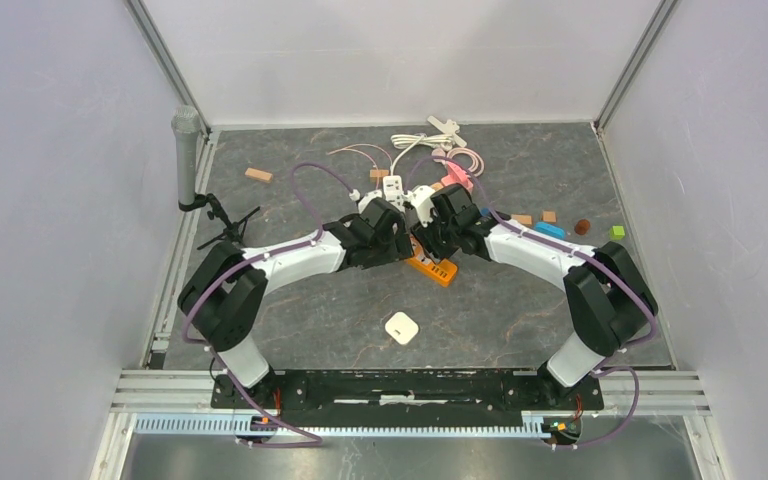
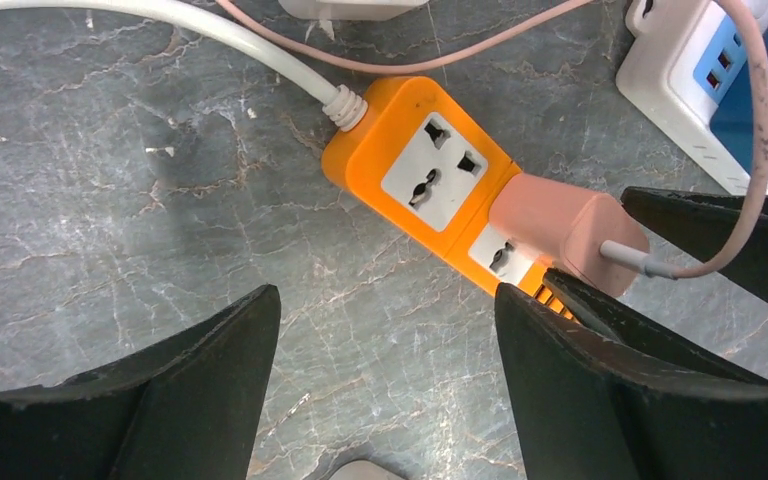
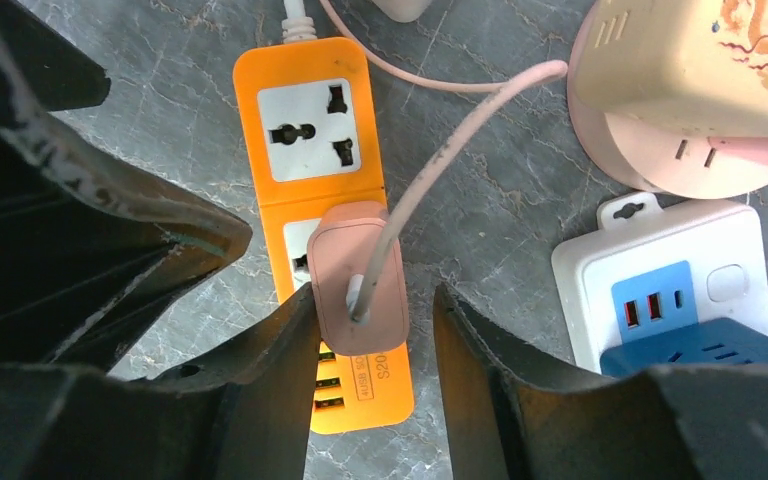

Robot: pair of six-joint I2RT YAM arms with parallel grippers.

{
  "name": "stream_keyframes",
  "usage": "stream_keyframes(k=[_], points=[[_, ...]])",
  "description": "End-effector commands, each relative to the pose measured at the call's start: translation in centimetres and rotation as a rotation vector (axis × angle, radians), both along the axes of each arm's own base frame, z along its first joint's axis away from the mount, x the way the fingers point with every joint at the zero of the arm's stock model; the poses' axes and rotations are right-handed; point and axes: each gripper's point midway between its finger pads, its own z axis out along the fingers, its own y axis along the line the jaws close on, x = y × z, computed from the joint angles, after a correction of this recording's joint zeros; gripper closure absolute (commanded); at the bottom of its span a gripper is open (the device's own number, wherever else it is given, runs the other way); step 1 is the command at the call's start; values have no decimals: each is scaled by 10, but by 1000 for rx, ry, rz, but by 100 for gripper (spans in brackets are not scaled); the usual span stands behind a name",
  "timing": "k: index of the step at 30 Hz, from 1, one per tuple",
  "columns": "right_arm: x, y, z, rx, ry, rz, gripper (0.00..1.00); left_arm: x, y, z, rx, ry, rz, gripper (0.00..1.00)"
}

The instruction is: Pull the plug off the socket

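Pink, rounded matte plastic plug (image 3: 345, 260) is seated in the second socket of the glossy orange plastic power strip (image 3: 305, 60), flat on the grey veined surface (image 2: 110, 200). Right gripper (image 3: 372, 295) straddles the plug, jaws released with a gap on one side, likely lining up the pull. Left gripper (image 2: 385, 300) has jaws spread wide and empty, near the strip's end, probably to brace it.

i get bright, even overhead light, with only soft shadows on the table (image 2: 110, 250); wrist views are sharp mid-frame, and the near fingers (image 3: 550, 400) are dark and blurry along the bottom.
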Motion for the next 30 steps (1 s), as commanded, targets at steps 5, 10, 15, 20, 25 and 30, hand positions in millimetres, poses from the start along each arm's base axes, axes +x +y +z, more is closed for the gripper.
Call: stream_keyframes(k=[5, 10, 15, 20, 25, 30], points=[[4, 17, 23, 114, -65, 37, 56, 25, -15, 2, -112, -44, 78, 30], [6, 23, 22, 130, -74, 58, 58, 36, -17, -3, -171, -24, 104, 35], [7, 24, 26, 152, -90, 48, 79, 38, -15, -25, -150, 22, 124, 39], [6, 23, 33, 170, -112, 43, 100, 32, -24, -43, -142, 56, 40, 48], [5, 22, 38, 186, -123, 29, 100, 24, -11, -63, -84, 94, 71, 51], [7, 23, 53, 235, -157, 2, 100, 9, 8, -83, 11, 155, 107, 53]])
